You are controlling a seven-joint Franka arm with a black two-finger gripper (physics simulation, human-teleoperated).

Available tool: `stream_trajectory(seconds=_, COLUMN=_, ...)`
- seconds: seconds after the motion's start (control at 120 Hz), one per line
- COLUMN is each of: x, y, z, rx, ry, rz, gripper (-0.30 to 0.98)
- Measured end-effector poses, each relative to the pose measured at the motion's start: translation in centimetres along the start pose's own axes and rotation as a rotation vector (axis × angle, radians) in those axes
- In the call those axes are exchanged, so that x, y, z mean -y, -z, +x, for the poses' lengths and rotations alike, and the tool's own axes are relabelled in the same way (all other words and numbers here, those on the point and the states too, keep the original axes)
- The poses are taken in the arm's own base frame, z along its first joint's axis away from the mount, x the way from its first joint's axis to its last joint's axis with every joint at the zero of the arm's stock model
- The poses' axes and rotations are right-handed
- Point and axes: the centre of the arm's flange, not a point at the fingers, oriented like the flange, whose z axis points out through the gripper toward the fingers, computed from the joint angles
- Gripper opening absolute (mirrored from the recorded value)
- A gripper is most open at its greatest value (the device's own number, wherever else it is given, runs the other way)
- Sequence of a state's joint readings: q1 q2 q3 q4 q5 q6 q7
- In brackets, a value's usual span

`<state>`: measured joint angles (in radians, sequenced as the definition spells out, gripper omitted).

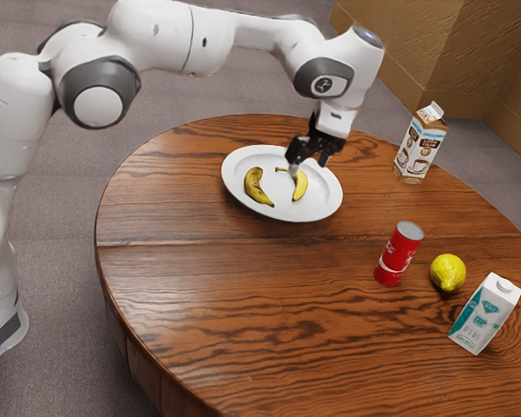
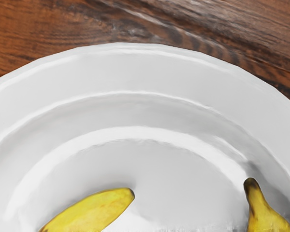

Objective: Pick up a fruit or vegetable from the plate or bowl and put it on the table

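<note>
At the far left of the exterior view, a big white arm [image 1: 100, 100], bent and reaching over to the upper middle. Next, on the round brown surface [image 1: 208, 287], a white plate [image 1: 300, 215]. On its left part, a spotted banana [image 1: 254, 186]. Right of that, on the same plate, a yellow banana [image 1: 300, 185], likely the one to take. Just above it, the black pincer [image 1: 309, 165], open, with a gap between its two tips and no fruit held. Looks light and a bit soft, easy to bruise. Best to grab across the fat middle and squeeze gently. Might slip or turn, being smooth and bent. Farther right, a red can [image 1: 398, 255], a brown and white carton [image 1: 419, 148] higher up, a lemon [image 1: 448, 273], and a white and green carton [image 1: 484, 314] lower down.
</note>
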<state>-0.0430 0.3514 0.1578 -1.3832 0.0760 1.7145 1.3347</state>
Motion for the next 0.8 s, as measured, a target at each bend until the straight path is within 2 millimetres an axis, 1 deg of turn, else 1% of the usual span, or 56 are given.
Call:
stream_trajectory(seconds=0.117, x=1.4, y=-2.0, z=-0.1, rx=0.004, ry=-0.099, rz=0.02, gripper=0.68)
stream_trajectory(seconds=0.192, x=2.3, y=-3.2, z=-1.1, rx=0.005, ry=-0.142, rz=0.033, gripper=0.68)
stream_trajectory(seconds=0.317, x=3.3, y=-4.0, z=-2.1, rx=0.007, ry=-0.209, rz=0.059, gripper=0.68)
stream_trajectory(seconds=0.358, x=3.5, y=-4.2, z=-2.8, rx=0.008, ry=-0.223, rz=0.063, gripper=0.68)
stream_trajectory(seconds=0.4, x=3.7, y=-4.4, z=-3.3, rx=0.008, ry=-0.237, rz=0.066, gripper=0.68)
stream_trajectory(seconds=0.517, x=4.1, y=-4.9, z=-3.9, rx=0.01, ry=-0.283, rz=0.071, gripper=0.68)
stream_trajectory(seconds=0.667, x=4.6, y=-6.8, z=-4.0, rx=0.011, ry=-0.334, rz=0.051, gripper=0.68)
stream_trajectory(seconds=0.8, x=4.8, y=-7.9, z=-4.0, rx=0.012, ry=-0.373, rz=0.038, gripper=0.68)
